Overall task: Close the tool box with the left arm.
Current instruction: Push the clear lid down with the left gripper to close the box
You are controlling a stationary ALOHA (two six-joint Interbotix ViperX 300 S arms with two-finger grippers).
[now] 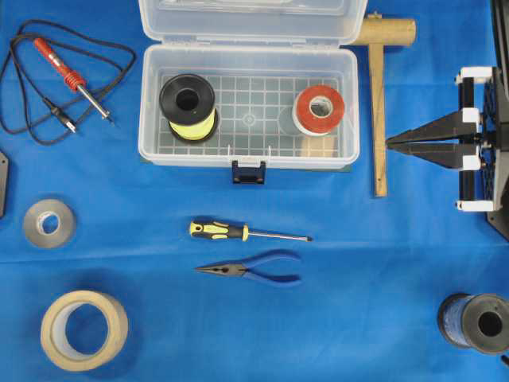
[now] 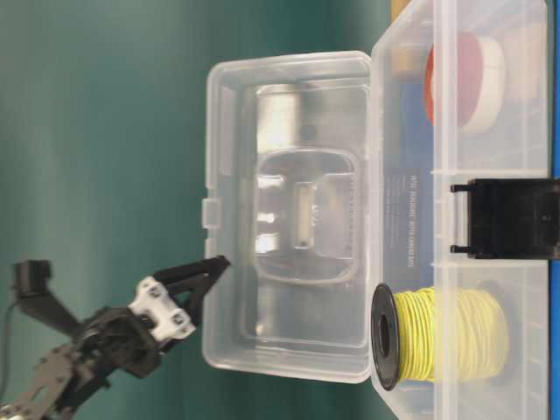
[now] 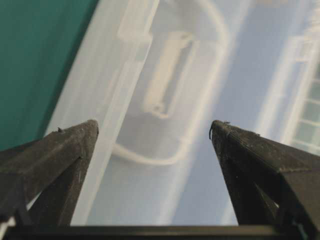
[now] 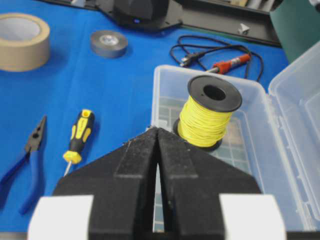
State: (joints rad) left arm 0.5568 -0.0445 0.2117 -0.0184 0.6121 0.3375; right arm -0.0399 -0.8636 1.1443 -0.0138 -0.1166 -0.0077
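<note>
The tool box [image 1: 248,49] stands open at the top middle, with its clear lid [image 1: 250,20] raised behind it and its dark blue latch [image 1: 249,171] at the front. A yellow wire spool [image 1: 188,107] and a red-and-white spool [image 1: 320,110] sit inside. My left gripper [image 2: 214,267] is out of the overhead view. It is open and empty, close to the upright lid [image 2: 289,219] near its free edge. The left wrist view shows the fingers apart [image 3: 155,125] with the lid [image 3: 165,100] right ahead. My right gripper [image 1: 388,143] is shut and empty, to the right of the box [image 4: 160,80].
A wooden mallet [image 1: 379,103] lies between the box and my right gripper. A soldering iron [image 1: 71,76] with its cable lies at the far left. A screwdriver [image 1: 238,231] and pliers [image 1: 254,269] lie in front of the box. Grey tape [image 1: 49,223], beige tape [image 1: 83,329] and a blue spool [image 1: 477,322] sit nearer the front.
</note>
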